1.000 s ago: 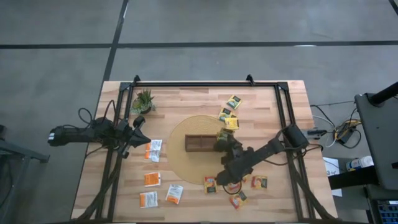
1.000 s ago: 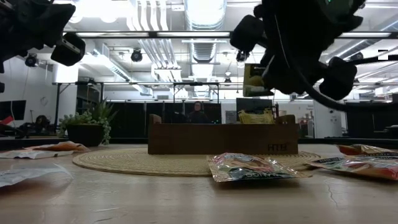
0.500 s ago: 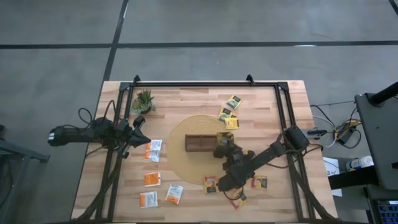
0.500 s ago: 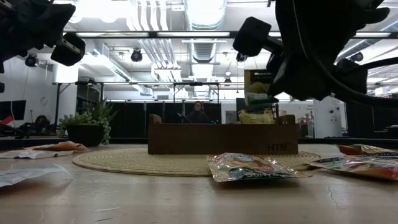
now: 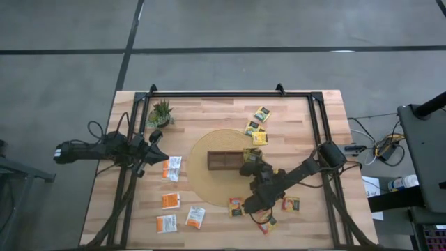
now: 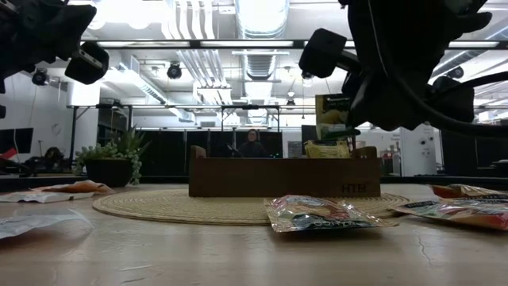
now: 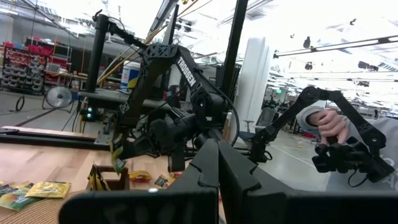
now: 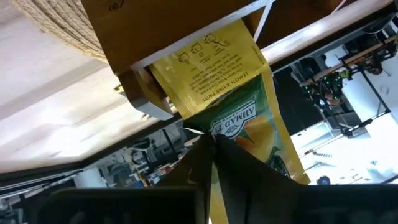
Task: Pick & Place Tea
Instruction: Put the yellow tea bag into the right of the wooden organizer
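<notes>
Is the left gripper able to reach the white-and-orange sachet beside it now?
Probably yes: the left gripper hangs shut near the white-and-orange sachet, nothing lies between, and it holds nothing.

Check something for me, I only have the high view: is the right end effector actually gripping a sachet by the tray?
Observer: Yes. The right wrist view shows the right end effector pinched on the edge of a yellow-green sachet.
Operator: Is it in the tray yet?
Observer: No. In the low view it hangs upright above the right end of the tray, over a second sachet that pokes up from it.
Operator: Left arm?
Observer: The left wrist view shows the left end effector shut on nothing, above the table.
</notes>
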Action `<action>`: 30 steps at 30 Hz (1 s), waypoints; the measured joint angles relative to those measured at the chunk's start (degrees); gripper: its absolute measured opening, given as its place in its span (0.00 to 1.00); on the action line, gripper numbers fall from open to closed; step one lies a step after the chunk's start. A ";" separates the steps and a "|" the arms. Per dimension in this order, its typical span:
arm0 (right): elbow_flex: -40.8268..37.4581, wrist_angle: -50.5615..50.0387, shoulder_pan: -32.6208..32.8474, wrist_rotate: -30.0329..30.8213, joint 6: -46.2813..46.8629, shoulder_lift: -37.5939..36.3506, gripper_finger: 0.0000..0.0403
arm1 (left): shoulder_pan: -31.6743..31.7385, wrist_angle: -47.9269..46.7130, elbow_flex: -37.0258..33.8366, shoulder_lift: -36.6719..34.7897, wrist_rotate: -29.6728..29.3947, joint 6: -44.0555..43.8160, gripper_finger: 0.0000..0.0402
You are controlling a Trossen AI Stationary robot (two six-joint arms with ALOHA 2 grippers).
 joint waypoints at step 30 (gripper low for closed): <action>2.31 -7.98 -0.64 -3.77 22.65 -11.91 0.43 | -0.01 0.02 0.00 -0.02 0.01 0.00 0.00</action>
